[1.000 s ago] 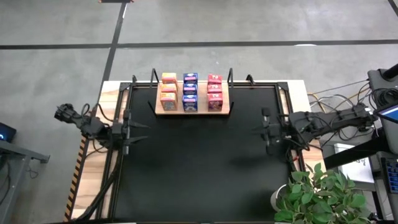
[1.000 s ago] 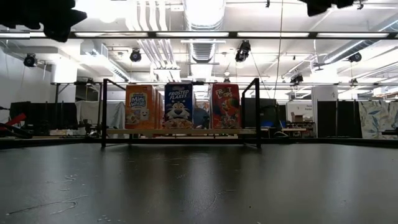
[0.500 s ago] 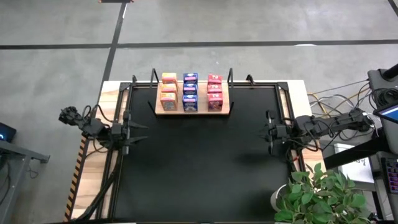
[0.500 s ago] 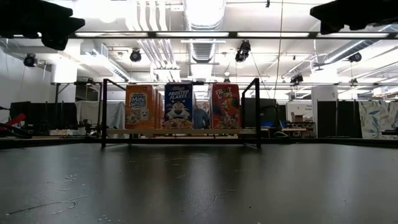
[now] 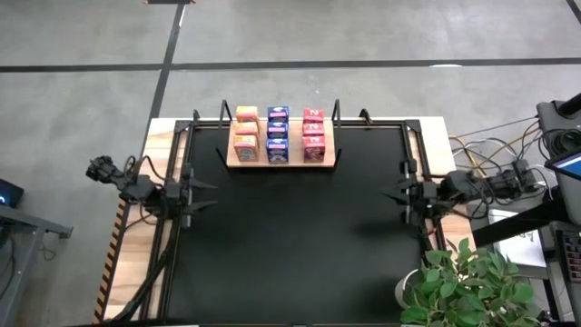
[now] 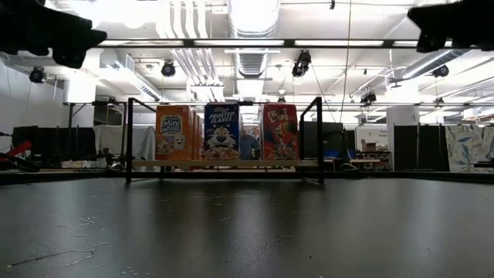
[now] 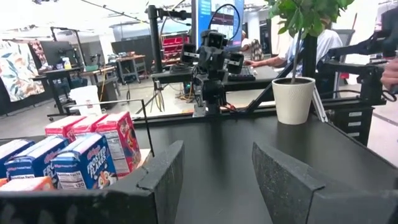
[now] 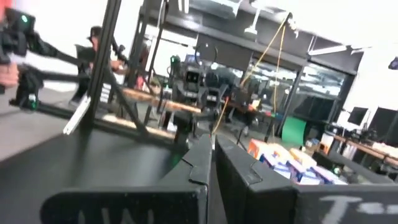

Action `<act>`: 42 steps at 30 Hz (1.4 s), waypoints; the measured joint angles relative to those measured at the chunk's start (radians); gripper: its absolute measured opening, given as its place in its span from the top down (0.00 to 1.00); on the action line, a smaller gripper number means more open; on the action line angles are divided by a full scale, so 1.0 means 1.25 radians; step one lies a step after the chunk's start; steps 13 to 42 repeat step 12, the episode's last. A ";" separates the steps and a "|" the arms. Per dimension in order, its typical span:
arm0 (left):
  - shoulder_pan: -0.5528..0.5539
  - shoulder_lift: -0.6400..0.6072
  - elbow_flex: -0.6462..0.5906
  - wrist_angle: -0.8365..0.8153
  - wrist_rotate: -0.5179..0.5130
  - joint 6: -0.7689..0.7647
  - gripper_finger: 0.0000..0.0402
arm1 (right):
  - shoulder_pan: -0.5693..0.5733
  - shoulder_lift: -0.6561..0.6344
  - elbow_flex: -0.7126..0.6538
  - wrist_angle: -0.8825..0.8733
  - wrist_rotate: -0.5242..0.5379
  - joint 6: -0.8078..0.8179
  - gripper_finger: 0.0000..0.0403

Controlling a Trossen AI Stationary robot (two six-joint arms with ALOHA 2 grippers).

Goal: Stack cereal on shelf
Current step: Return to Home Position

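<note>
The shelf (image 5: 296, 161) sits at 12 o'clock on the mat (image 5: 290, 245), its board square to the far edge, with black posts at both ends. All nine cereal boxes stand on it in three columns of three, each column running front to back. The orange boxes (image 5: 246, 132) are at the 9 o'clock end, the blue boxes (image 5: 279, 132) in the middle and the red boxes (image 5: 313, 132) at the 3 o'clock end. The columns stand just beside each other, with narrow strips of wood showing between them. From table height, the front box of each column is upright with its label facing out, and it hides the two behind it.

The left gripper (image 5: 205, 193) hangs over the mat's 9 o'clock edge, pointing toward 3 o'clock. Its fingers (image 7: 163, 177) are spread, with a clear gap between them. The right gripper (image 5: 392, 193) hangs over the 3 o'clock edge, pointing toward 9 o'clock, and its fingers (image 8: 200, 163) are pressed together. The two grippers face each other across the mat, both well apart from the shelf. From table height they show only as dark shapes high in the two upper corners.

A plant (image 5: 467, 272) in a white pot stands on the mat near 4 o'clock, beside the right arm.
</note>
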 joint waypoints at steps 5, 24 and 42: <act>0.000 0.000 -0.041 0.020 0.002 -0.013 0.57 | -0.001 0.000 -0.031 0.017 0.000 -0.006 0.97; 0.000 0.001 -0.108 0.073 0.002 -0.025 0.57 | -0.002 -0.004 -0.100 0.068 0.000 -0.020 0.97; 0.000 0.001 -0.108 0.073 0.002 -0.025 0.57 | -0.002 -0.004 -0.100 0.068 0.000 -0.020 0.97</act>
